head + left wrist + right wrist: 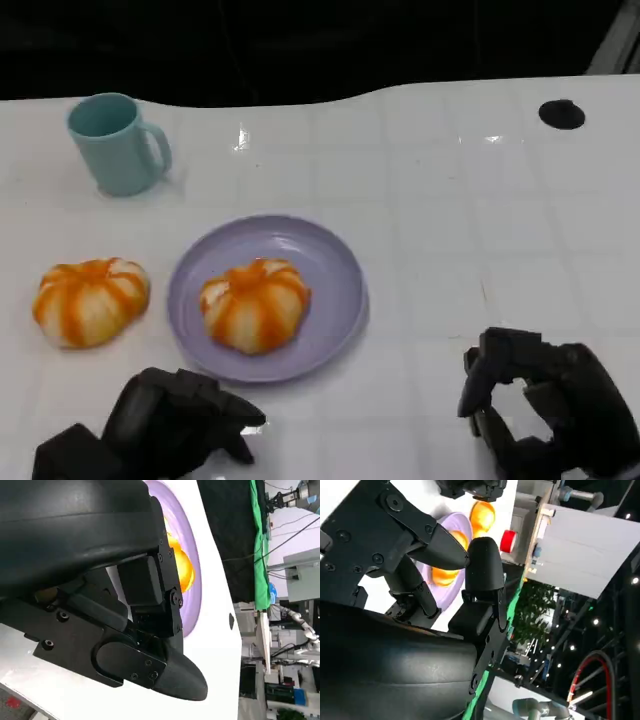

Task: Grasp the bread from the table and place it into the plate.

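At the near edge of the white counter, the left robot hand is seen low on the left, with its fingers curled loosely inward and nothing held between them. The right robot hand is seen low on the right, resting over the counter, with its fingers bent inward around an empty gap; no object is gripped by it.

Just beyond the left robot hand, a lilac plate is set flat on the counter. One orange-striped bread roll is located inside the plate, slightly toward its near left part. This roll lies apart from both hands and is touched by neither.

A second bread roll of the same kind is placed directly on the counter, just beside the plate on its left. It lies beyond and slightly left of the left robot hand, and is not touched.

Farther back on the left, a light blue mug stands upright, its handle turned to the right. A small black round mark is visible at the far right of the counter.
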Robot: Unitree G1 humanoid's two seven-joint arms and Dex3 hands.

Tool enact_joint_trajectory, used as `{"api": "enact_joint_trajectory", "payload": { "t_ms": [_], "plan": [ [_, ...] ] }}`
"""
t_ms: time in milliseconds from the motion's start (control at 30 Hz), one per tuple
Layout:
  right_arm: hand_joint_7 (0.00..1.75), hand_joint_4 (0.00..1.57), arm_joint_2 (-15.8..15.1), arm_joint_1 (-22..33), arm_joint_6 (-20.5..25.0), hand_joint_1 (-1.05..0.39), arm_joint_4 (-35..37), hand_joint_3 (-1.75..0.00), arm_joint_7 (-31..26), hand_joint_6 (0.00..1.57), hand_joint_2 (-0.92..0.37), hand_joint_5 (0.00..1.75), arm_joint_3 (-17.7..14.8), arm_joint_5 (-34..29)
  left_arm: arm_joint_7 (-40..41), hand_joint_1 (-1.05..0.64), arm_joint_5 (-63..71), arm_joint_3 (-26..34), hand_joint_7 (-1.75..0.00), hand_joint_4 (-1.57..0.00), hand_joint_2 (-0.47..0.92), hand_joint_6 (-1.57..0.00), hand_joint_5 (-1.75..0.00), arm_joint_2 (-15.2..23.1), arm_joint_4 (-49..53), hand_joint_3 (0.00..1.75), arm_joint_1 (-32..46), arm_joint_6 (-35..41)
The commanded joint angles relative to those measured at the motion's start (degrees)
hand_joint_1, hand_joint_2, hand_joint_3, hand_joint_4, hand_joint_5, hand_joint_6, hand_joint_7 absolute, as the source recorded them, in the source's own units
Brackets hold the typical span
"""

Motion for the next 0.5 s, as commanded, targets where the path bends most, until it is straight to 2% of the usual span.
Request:
{"api": "enact_joint_trajectory", "payload": {
  "t_ms": [33,233,300,500],
  "plan": [
    [1.50,0.89,0.0,0.3,-2.0,-0.14,2.0,-1.56,-0.2,0.89,-0.25,1.75,-1.3,-1.3,-0.5,-1.05,-0.8,0.5,-0.24,-1.33,0.92,-1.56,-0.95,0.9,0.3,0.07,0.4,0.2],
    [1.47,0.89,1.0,-1.1,-3.8,-0.14,6.0,-1.60,0.0,0.89,-0.22,1.73,-2.1,-0.8,-0.4,-1.05,-0.6,0.6,-0.24,-1.33,0.92,-1.57,-0.95,1.6,0.5,0.07,0.3,0.4],
    [1.46,0.88,1.4,-1.8,-4.6,-0.18,7.6,-1.58,0.2,0.89,-0.21,1.73,-2.5,-0.8,-0.8,-1.05,-0.9,0.8,-0.24,-1.33,0.92,-1.57,-0.95,1.7,0.6,0.07,0.2,0.6],
    [1.43,0.89,1.9,-3.1,-7.1,-0.22,11.0,-1.57,-1.2,0.89,-0.22,1.70,-3.5,-3.1,-1.2,-1.05,-1.0,1.0,-0.24,-1.34,0.92,-1.57,-0.95,2.2,0.4,0.07,0.4,0.6]
  ]
}}
